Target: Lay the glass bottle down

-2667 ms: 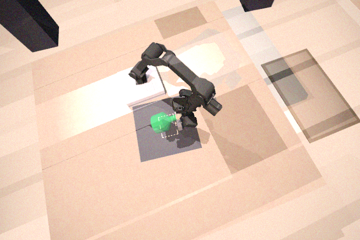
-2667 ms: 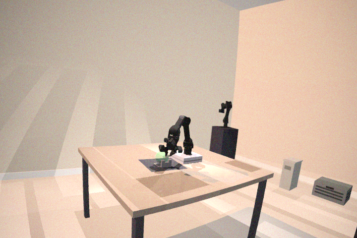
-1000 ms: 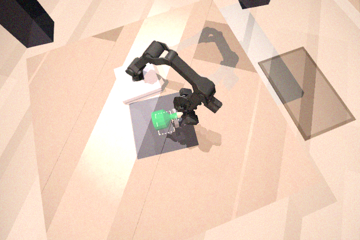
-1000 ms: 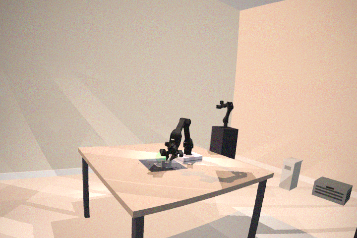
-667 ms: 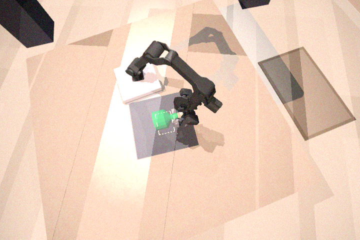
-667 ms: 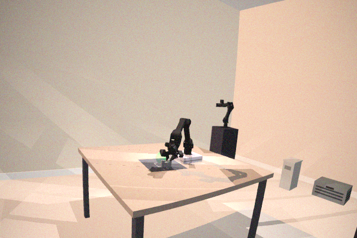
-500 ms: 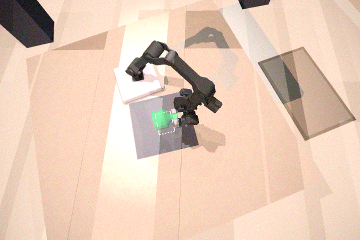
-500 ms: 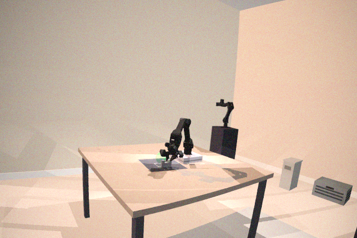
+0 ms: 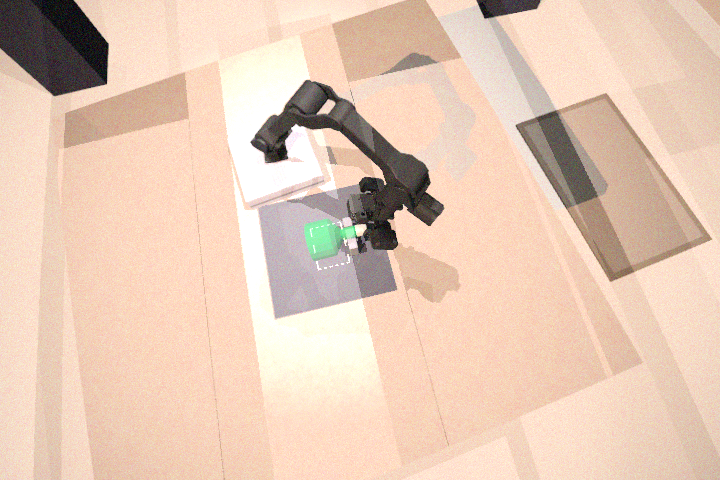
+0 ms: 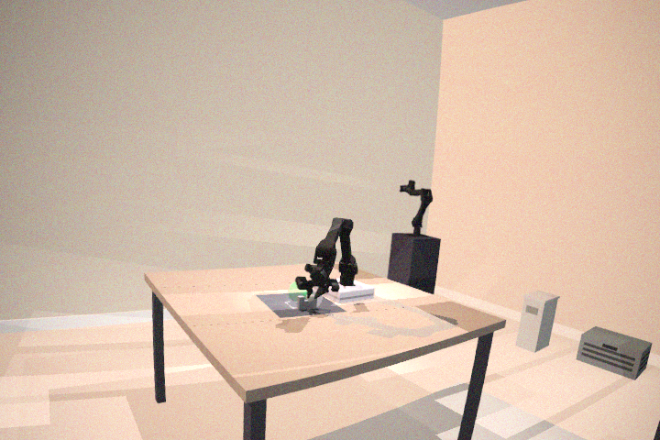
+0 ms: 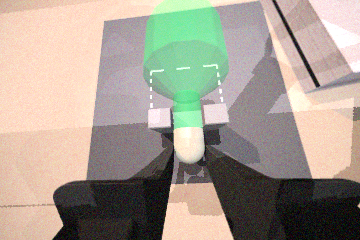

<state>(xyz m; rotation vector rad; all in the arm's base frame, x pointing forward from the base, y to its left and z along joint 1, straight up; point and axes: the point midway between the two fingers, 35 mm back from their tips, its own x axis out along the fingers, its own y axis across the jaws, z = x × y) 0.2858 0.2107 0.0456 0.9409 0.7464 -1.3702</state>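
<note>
In the top view, the black arm (image 9: 366, 137) (image 10: 327, 249) reaches from its foot toward one o'clock, bends, and runs toward four o'clock. Its wrist end (image 9: 410, 174) then turns back, sending the gripper (image 9: 358, 231) (image 10: 313, 298) (image 11: 189, 148) toward eight o'clock. In the exterior view the elbow (image 10: 343, 224) stands highest (a rather hunched pose), with the forearm slanting down toward seven. In the wrist view, dark fingers come in from seven and five o'clock, partly closed in a grip.
</note>
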